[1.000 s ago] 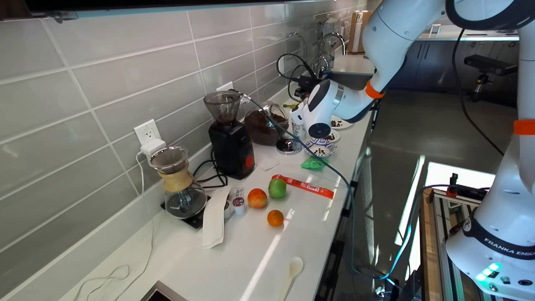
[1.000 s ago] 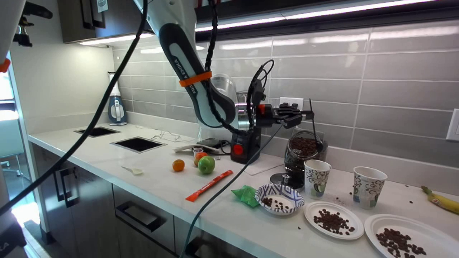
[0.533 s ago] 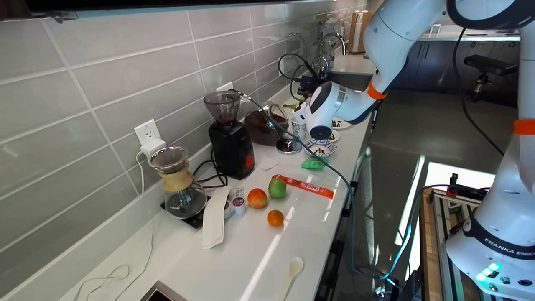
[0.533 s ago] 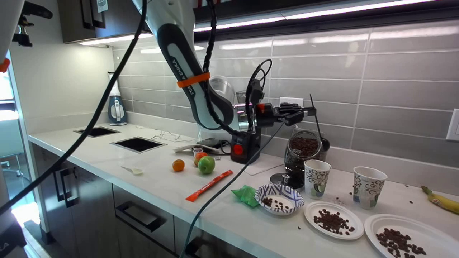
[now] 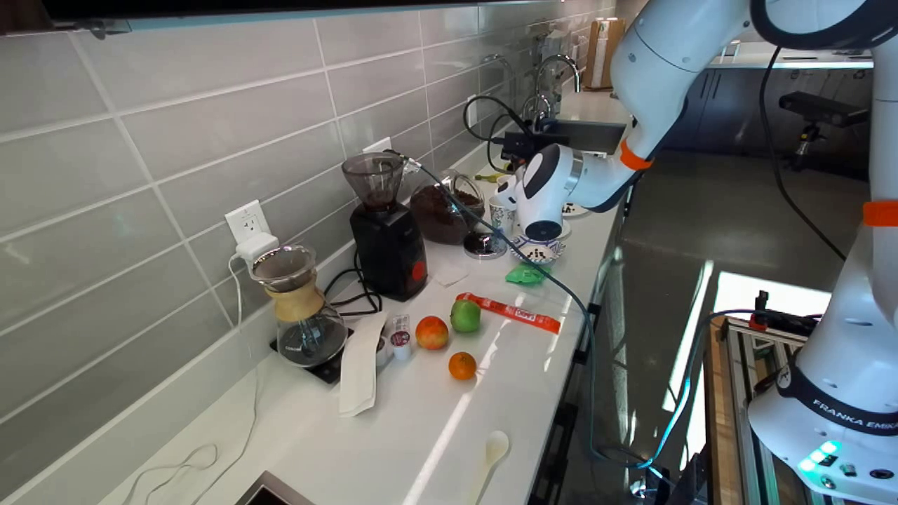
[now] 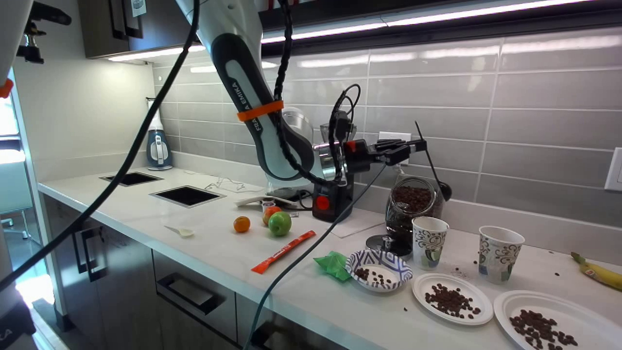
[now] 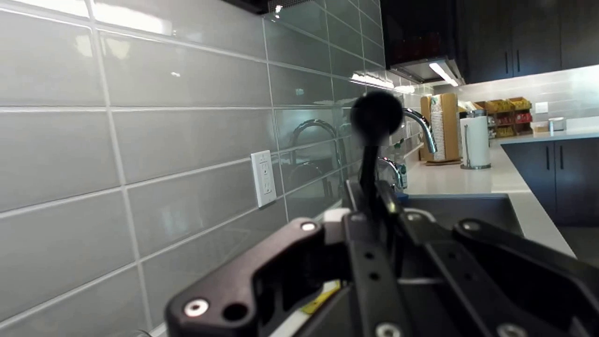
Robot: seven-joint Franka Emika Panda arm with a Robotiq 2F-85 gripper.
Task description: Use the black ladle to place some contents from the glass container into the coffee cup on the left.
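Note:
My gripper [image 6: 421,145] is shut on the handle of the black ladle [image 6: 432,164], above the glass jar [image 6: 413,200] of dark beans. The ladle hangs tilted, its bowl [image 6: 444,191] low at the right of the jar's mouth; its contents cannot be seen. In the wrist view the fingertips [image 7: 383,185] pinch the handle, and a blurred rounded end of the ladle [image 7: 376,114] stands above them. The left paper cup [image 6: 430,245] stands just in front of the jar, the right cup [image 6: 500,255] farther right. The jar also shows in an exterior view [image 5: 438,217].
A patterned bowl [image 6: 379,287] and two plates, one small [image 6: 423,299], one large [image 6: 503,316], hold some beans in front of the cups. A metal lid [image 6: 379,243] lies by the jar. A black grinder [image 6: 333,199] stands left. A cable [image 6: 311,248] crosses the counter.
The ladle's bowl has moved rightward and slightly up, from the jar's mouth to its right side. The handle leans more, the gripper has risen slightly, and the wrist has dipped.

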